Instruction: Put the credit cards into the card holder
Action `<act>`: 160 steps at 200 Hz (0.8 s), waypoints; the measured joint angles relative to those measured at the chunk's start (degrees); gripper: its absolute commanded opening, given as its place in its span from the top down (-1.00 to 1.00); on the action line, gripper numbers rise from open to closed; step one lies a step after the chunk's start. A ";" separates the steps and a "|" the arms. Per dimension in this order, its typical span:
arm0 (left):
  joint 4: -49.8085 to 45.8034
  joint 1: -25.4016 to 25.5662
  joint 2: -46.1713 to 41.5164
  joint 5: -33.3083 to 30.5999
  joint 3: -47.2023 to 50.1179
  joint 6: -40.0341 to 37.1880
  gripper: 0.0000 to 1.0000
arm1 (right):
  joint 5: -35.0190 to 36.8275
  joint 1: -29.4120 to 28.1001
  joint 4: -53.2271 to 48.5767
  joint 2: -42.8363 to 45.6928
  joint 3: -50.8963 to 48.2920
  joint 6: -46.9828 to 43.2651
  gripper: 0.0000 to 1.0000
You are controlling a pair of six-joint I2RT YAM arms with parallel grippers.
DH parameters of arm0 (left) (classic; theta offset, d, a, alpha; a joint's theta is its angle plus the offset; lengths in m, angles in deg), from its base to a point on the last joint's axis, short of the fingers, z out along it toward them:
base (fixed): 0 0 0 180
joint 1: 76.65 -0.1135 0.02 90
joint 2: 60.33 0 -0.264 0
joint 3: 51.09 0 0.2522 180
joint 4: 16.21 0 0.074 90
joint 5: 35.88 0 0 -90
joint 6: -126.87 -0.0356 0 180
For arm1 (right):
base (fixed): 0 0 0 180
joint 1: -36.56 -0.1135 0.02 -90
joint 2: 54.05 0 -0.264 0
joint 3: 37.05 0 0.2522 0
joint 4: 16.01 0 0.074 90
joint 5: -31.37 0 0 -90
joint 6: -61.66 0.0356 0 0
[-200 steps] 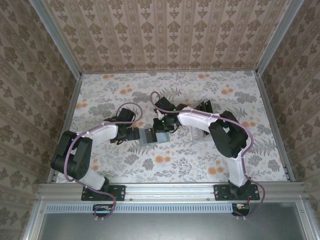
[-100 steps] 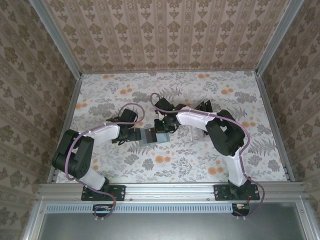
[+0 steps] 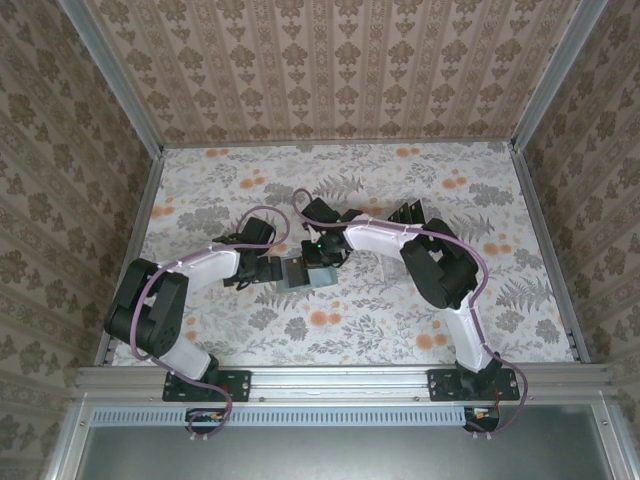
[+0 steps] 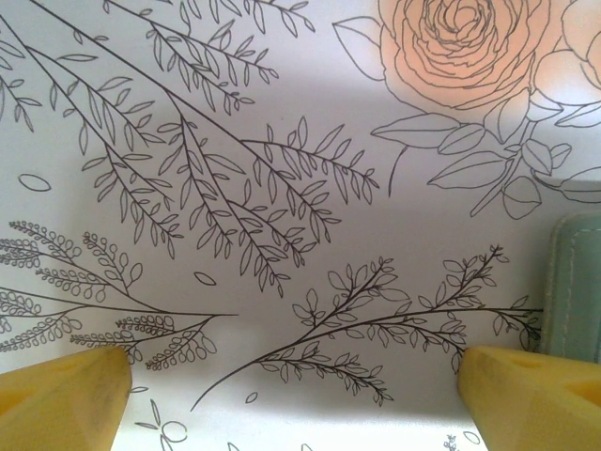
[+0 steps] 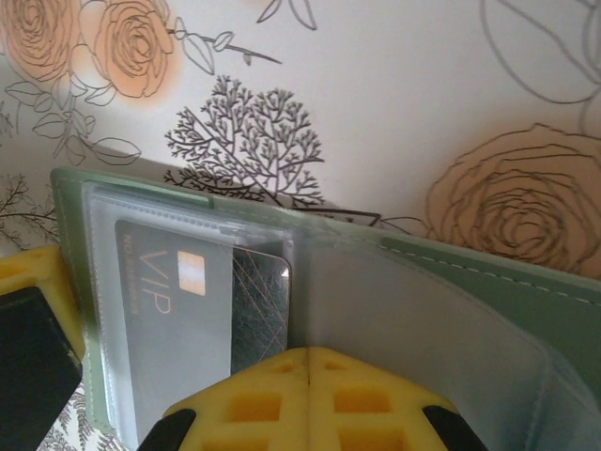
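**VIP card lying in the open holder, right fingers crowding its end**

The card holder (image 5: 488, 301) is lying open on the flowered table (image 3: 400, 310), right under the right gripper (image 5: 122, 404). Its green cover is spreading away to that gripper's right. A black credit card (image 5: 178, 301) marked VIP is sitting inside the clear sleeve (image 5: 376, 319), its printed face showing through the plastic. The card's near end and the sleeve's edge are running down beneath the left of the two yellow fingers (image 5: 310, 395). Those fingers are standing closed together. I cannot tell from here whether they are touching the card or only hanging over it.

The left gripper (image 4: 300, 404) is hanging low over the table, spread wide with nothing between its tips. In its own wrist view, the holder's stitched green edge (image 4: 575, 282) is lying just beside its right-hand fingertip. I cannot make out whether they are touching.

From above, the two grippers are meeting over the holder near the middle of the table. The slotted rack (image 3: 408, 212) is standing beyond the right gripper, near its forearm. Bare patterned table is stretching out on every side, and the papered walls (image 3: 330, 70) are well apart from both arms.
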 measured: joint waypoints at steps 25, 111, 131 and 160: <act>0.02 0.04 0.00 -0.02 0.00 0.00 -0.99 | -0.52 -0.31 -0.02 -0.46 0.63 0.35 0.89; 0.00 0.42 0.26 -0.28 -0.20 0.22 -1.00 | -3.02 -1.31 0.20 -1.29 2.05 1.46 0.87; -0.13 0.39 0.24 -0.28 -0.31 0.20 -1.00 | -2.99 -1.29 0.20 -1.27 2.05 1.46 0.83; -0.48 0.20 -0.22 -0.26 -0.33 0.20 -1.00 | -2.99 -0.87 0.72 0.17 0.04 1.42 0.82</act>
